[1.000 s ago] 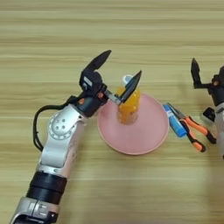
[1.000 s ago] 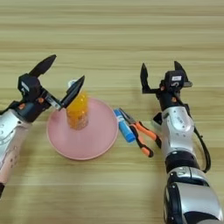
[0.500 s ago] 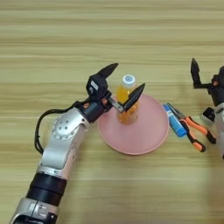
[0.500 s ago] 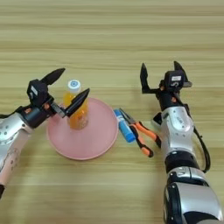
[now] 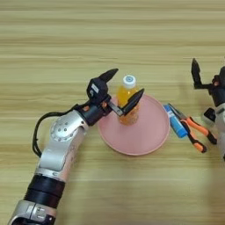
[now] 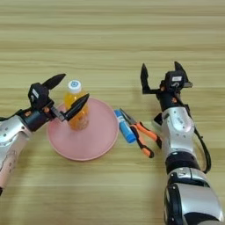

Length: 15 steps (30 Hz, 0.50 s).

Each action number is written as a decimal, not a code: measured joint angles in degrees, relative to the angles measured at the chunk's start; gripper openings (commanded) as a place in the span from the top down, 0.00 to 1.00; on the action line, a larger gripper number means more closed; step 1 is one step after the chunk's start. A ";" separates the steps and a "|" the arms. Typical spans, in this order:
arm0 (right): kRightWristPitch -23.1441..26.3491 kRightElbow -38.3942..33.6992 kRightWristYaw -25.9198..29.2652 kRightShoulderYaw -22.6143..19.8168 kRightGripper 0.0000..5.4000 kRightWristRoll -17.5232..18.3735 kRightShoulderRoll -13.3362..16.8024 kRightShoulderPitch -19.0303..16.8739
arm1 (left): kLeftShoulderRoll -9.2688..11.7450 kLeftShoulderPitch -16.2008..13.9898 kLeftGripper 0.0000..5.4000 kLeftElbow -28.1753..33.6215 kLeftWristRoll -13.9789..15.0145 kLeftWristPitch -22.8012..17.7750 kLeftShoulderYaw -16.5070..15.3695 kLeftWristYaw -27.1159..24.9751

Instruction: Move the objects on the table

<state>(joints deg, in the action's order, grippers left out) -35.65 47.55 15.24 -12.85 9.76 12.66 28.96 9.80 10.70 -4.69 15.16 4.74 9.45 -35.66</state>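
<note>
head stereo pair, looking down, table (image 5: 52, 39)

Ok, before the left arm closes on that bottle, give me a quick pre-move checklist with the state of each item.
1. Left end effector open around the bottle: ok, one finger on each side of it.
2. Orange-drink bottle upright, white cap on: ok.
3. Bottle standing on the pink plate: ok, near its middle.
4. Fingers touching the bottle: cannot tell.
5. Blue stick and pliers out of the way: ok, on the table right of the plate.
6. Right end effector clear: ok, open and raised beyond the pliers, holding nothing.
</note>
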 measured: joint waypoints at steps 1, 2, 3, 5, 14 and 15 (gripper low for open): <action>0.00 0.00 0.00 0.00 0.01 0.00 0.00 0.00 | 0.05 -0.02 0.00 -0.05 0.00 -0.10 0.01 -0.04; 0.00 0.00 -0.01 0.01 0.01 0.00 -0.04 0.00 | 0.09 -0.10 0.00 -0.10 -0.02 -0.73 0.02 -0.09; 0.00 0.00 -0.01 0.02 0.01 -0.02 -0.06 0.00 | 0.09 -0.12 0.00 -0.11 -0.02 -1.09 0.03 -0.12; 0.00 0.00 -0.03 0.04 0.01 -0.02 -0.09 0.01 | 0.15 -0.13 0.00 -0.24 -0.03 -1.80 0.03 -0.34; 0.00 -0.02 -0.16 0.14 0.00 -0.25 -0.19 0.00 | 0.99 -0.14 0.10 -2.24 -1.28 -3.91 0.18 -1.66; 0.00 -0.02 -0.17 0.14 0.00 -0.29 -0.19 0.00 | 0.99 -0.13 0.11 -2.32 -1.29 -3.94 0.18 -1.77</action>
<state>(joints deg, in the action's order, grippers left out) -35.65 47.53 15.08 -12.71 9.47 12.46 28.96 10.79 10.57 -7.01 13.88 0.80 9.64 -37.43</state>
